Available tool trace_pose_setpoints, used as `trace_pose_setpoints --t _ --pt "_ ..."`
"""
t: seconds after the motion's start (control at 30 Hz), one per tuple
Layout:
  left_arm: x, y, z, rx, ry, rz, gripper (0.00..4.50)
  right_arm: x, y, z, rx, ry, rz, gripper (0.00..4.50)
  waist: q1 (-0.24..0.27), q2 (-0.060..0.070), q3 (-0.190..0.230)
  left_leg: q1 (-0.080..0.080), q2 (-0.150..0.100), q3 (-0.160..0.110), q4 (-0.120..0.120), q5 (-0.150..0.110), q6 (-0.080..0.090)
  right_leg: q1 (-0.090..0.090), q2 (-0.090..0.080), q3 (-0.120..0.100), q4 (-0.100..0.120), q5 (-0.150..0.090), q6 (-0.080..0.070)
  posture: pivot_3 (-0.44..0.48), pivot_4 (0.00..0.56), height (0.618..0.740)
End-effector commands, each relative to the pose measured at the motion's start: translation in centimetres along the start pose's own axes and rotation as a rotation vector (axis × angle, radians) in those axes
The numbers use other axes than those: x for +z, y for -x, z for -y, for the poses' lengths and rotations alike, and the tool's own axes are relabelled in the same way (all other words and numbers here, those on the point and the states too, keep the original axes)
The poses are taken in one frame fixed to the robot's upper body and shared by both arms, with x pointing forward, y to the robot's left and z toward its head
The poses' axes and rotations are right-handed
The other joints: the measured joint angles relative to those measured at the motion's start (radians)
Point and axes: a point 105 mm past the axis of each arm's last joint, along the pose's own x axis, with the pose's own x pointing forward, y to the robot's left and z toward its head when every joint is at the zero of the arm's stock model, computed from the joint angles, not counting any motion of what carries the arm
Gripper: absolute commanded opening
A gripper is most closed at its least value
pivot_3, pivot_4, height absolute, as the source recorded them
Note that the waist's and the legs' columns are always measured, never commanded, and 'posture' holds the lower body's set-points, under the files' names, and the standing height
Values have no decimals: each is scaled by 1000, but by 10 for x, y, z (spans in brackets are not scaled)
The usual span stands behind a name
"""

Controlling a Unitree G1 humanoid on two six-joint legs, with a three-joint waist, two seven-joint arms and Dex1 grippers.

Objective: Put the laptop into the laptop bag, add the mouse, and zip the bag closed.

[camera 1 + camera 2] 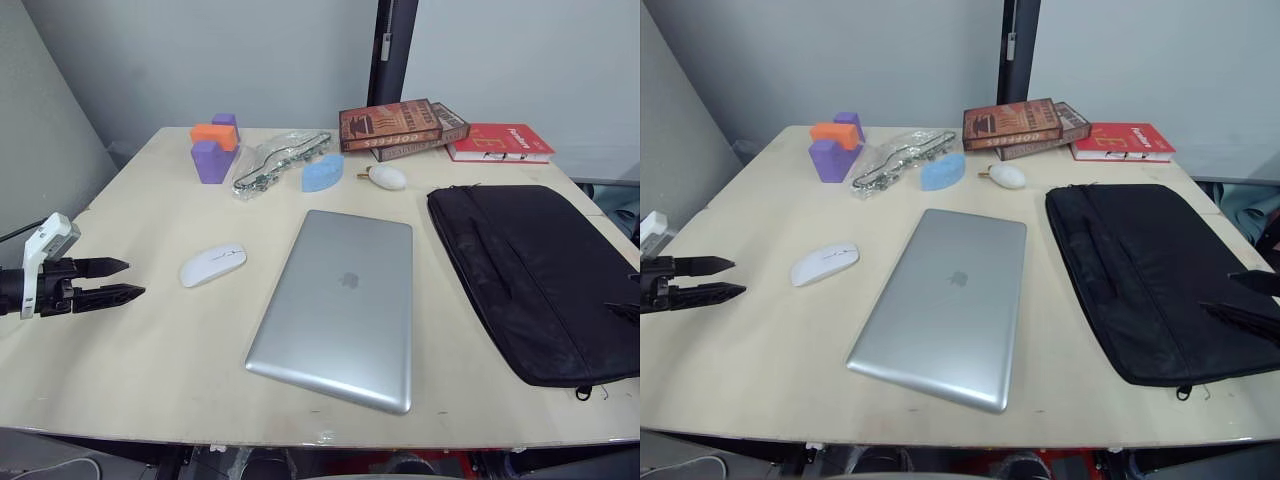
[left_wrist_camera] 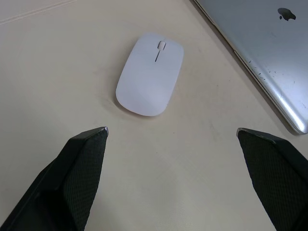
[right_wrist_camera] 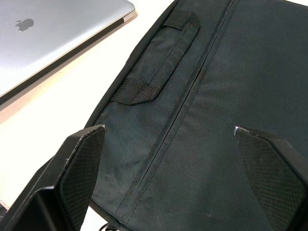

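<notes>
Sliding is the main hazard I would expect: the large thin silver aluminium laptop point(image 1: 338, 308) lies flat and closed on the pale wooden worktop point(image 1: 150, 350), with little edge for two narrow fingers to catch, so a grip at one corner could slip or let the lid skate across the surface. Its near corner already sits close to the worktop's front edge, so a careless push toward the robot might tip it over. The flat rectangular black fabric laptop bag point(image 1: 535, 280) lies flat just to the laptop's right, apart from it, and its mouth looks shut or collapsed; feeding the laptop in without first opening it would likely just shove the bag along. The small glossy white oval mouse point(image 2: 150, 73) is smooth and low, and could squirt out of a pinch.

The left gripper point(image 1: 112, 281) hovers with its jaws apart, empty, well left of the mouse, which lies ahead of them and slightly off their centre line, between the jaws and the laptop's left edge. The right gripper point(image 3: 168, 139) hangs over the bag's near right part, jaws apart and empty, with the strap handle point(image 3: 159, 62) ahead of them.
</notes>
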Motion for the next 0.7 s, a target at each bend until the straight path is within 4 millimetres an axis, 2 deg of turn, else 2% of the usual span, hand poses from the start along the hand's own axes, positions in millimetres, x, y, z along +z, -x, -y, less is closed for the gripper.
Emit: trace_pose_setpoints --t 0.03,0.4,0.57,0.7 --pt "9 4 2 3 -56 20 4500 8 -1 -2 2 24 33 4484 0 0 0 0 0 0 0 0 0 0 0 0 0 0 0 0 150 740" --pt "24 4 5 -4 -92 49 4500 10 -4 0 -6 26 46 4484 0 0 0 0 0 0 0 0 0 0 0 0 0 0 0 0 150 740" --pt "33 -4 8 -53 -46 83 4500 12 -4 0 -12 30 51 4484 2 0 0 0 0 0 0 0 0 0 0 0 0 0 0 0 150 740" --pt "31 -15 13 -108 29 75 4500 14 -4 -2 -15 42 52 4484 1 1 0 0 0 0 0 0 0 0 0 0 0 0 0 0 150 740"
